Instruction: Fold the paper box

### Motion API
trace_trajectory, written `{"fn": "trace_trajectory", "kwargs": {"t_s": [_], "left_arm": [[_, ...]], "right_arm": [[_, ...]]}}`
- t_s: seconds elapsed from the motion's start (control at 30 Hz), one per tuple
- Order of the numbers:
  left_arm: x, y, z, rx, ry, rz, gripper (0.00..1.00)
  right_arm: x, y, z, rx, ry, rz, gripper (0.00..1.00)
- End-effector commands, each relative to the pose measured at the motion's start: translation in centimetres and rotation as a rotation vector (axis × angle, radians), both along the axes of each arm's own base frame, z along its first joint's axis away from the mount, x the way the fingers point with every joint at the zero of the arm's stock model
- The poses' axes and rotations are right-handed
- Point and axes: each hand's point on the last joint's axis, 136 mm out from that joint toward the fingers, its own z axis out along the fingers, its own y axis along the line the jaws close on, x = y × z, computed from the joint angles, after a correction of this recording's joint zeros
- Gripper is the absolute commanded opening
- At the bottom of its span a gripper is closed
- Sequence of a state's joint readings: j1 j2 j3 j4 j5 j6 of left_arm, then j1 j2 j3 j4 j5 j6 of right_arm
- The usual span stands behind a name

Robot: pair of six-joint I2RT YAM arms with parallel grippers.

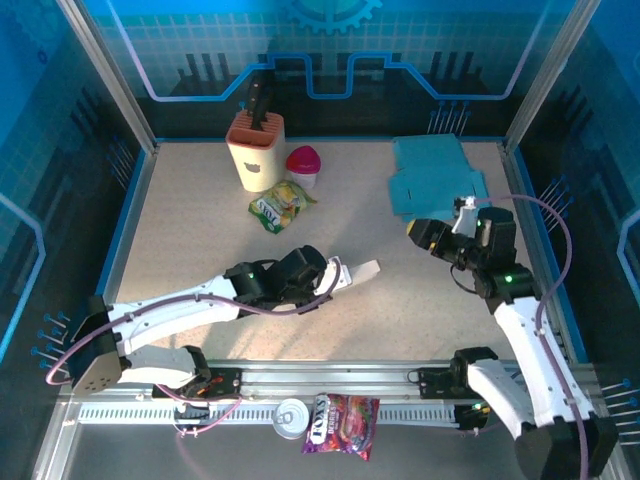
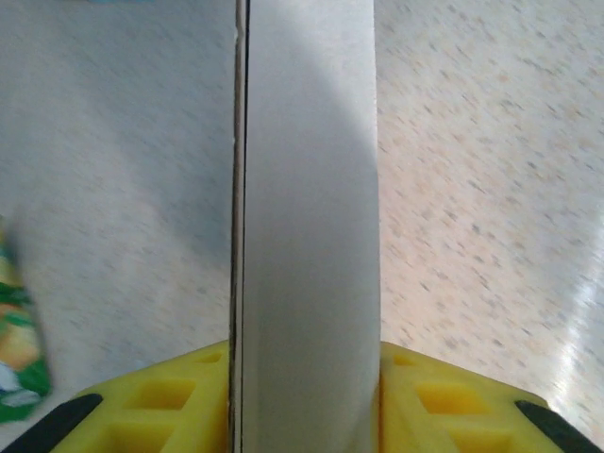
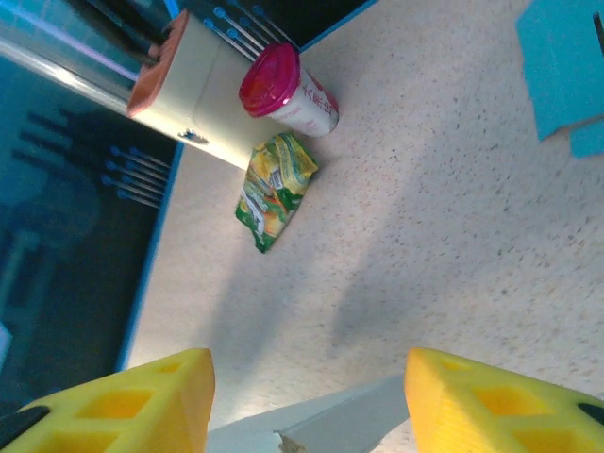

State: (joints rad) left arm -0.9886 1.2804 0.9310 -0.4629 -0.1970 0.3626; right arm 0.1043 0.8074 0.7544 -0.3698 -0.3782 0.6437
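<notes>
The paper box (image 1: pixel 358 271) is a flat, pale, folded strip lying just above the middle of the table. My left gripper (image 1: pixel 325 276) is shut on its near end. In the left wrist view the box (image 2: pixel 307 217) runs straight up from between the yellow fingers (image 2: pixel 179 396), which press on both its sides. My right gripper (image 1: pixel 428 234) hovers to the right of the box's far end, pointing left, and is open. In the right wrist view its yellow fingers (image 3: pixel 142 396) stand wide apart, and an end of the box (image 3: pixel 330 425) shows low between them, not gripped.
Blue flat sheets (image 1: pixel 435 175) lie at the back right, behind the right gripper. A beige knife holder (image 1: pixel 256 150), a pink-lidded cup (image 1: pixel 304 165) and a green snack bag (image 1: pixel 280 205) sit at the back left. A tin can (image 1: pixel 291 417) and a candy packet (image 1: pixel 342 423) rest on the front rail.
</notes>
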Motion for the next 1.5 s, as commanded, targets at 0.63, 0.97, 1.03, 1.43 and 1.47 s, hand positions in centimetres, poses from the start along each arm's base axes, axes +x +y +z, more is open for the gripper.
{"fn": "trace_trajectory", "kwargs": {"t_s": [0.63,0.97,1.03,1.43,1.47], "left_arm": [[0.7,2.0,-2.1,-0.006,0.272,-0.034,0.39],[1.3,1.8,-2.0,-0.015,0.259,-0.025,0.44],[1.4,1.8,-2.0,-0.021,0.259,-0.023,0.44],[1.7,1.5,-1.7,-0.038,0.259,-0.029,0.28],[1.7,1.5,-1.6,-0.038,0.256,-0.030,0.28]], "right_arm": [[-3.1,7.7,-7.6,-0.475,0.009,0.407,0.65],[-2.2,9.4,-8.5,-0.367,0.059,0.340,0.65],[-2.1,9.9,-8.6,-0.369,0.058,0.349,0.65],[-2.1,9.7,-5.8,-0.347,-0.072,0.367,0.64],[-2.1,9.8,-5.8,-0.335,-0.067,0.395,0.63]]}}
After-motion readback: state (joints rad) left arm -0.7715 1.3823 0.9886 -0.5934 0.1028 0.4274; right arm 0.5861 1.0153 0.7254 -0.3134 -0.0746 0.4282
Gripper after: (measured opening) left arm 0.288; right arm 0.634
